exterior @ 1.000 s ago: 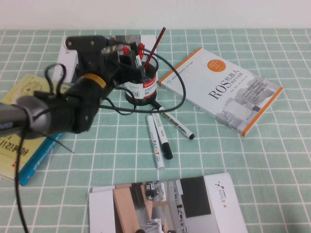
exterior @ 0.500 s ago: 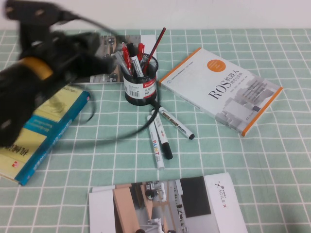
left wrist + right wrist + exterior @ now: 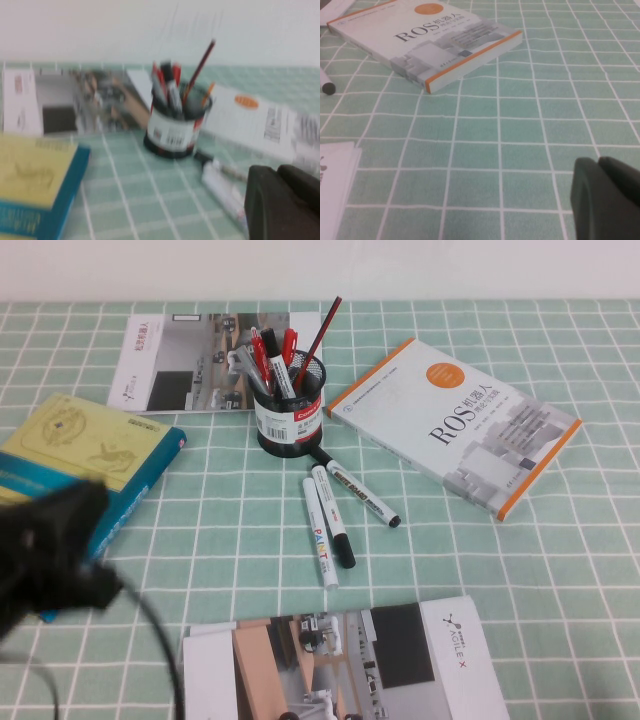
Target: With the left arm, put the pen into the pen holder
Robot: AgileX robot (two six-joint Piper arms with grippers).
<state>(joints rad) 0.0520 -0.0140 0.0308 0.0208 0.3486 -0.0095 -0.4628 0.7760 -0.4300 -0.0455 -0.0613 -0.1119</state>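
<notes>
The black mesh pen holder [image 3: 290, 412] stands upright at the table's middle back, with red pens, a pencil and a marker in it. The slim grey pen [image 3: 239, 361] stands in it too, leaning left. It also shows in the left wrist view [image 3: 159, 93], inside the holder [image 3: 175, 132]. My left arm [image 3: 45, 555] is a blurred black mass at the near left, well away from the holder. My left gripper [image 3: 281, 200] is shut and empty. My right gripper [image 3: 604, 197] is shut and empty over bare cloth; it is out of the high view.
Three white markers [image 3: 330, 515] lie just in front of the holder. A ROS book [image 3: 455, 425] lies at the right, a yellow-teal book [image 3: 95, 455] at the left, a brochure [image 3: 200, 360] at the back and another brochure [image 3: 340, 665] at the near edge.
My left arm has pulled back from beside the pen holder, swinging up and left to the near-left corner. The grey pen stays in the holder.
</notes>
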